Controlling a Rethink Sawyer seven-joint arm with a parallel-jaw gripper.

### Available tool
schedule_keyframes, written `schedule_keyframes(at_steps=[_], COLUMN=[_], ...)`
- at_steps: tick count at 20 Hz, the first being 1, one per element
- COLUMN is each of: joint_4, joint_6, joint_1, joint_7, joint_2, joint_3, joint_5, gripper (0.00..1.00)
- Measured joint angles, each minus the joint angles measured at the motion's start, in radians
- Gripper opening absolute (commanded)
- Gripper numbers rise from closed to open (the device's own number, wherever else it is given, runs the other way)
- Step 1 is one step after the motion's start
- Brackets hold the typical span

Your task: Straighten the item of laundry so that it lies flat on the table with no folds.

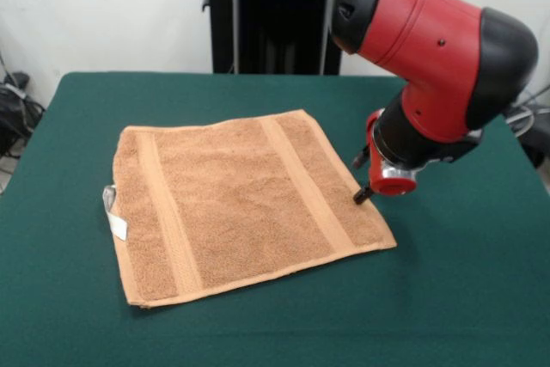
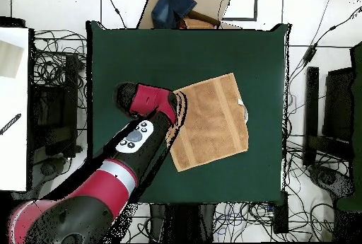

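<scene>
The towel (image 1: 245,204) is lying spread open near the middle of the desk (image 1: 464,298), turned a little askew to the desk's edges. You are looking at a single layer: all four corners are showing, both woven bands (image 1: 314,182) are running straight from edge to edge, and no fold or turned-over corner is visible. The white loop tag (image 1: 113,212) is sticking out from one edge onto the green cloth, which tells you that edge is lying fully exposed and is not tucked under. Judge the task as essentially complete; at most a slight waviness along the nearest hem may be remaining.

The pincer (image 1: 364,192) is hanging just beside the towel's edge on the side away from the tag, close to the cloth. Both dark tips are showing below the red wrist, spread apart, so you can tell that it is open, but not whether it is touching the fabric. In the overhead view the arm (image 2: 131,149) is reaching across the desk and covering that same edge.

Treat any further motion with care: a low pincer dragging across terry could ruck the edge again.
</scene>
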Motion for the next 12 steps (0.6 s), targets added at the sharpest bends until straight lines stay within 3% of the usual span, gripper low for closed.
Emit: schedule_keyframes(at_steps=[12], joint_4=[-0.001], joint_6=[0.016], joint_1=[0.001], joint_7=[0.000], joint_2=[-0.006], joint_3=[0.000], joint_5=[0.000], gripper=[1.00])
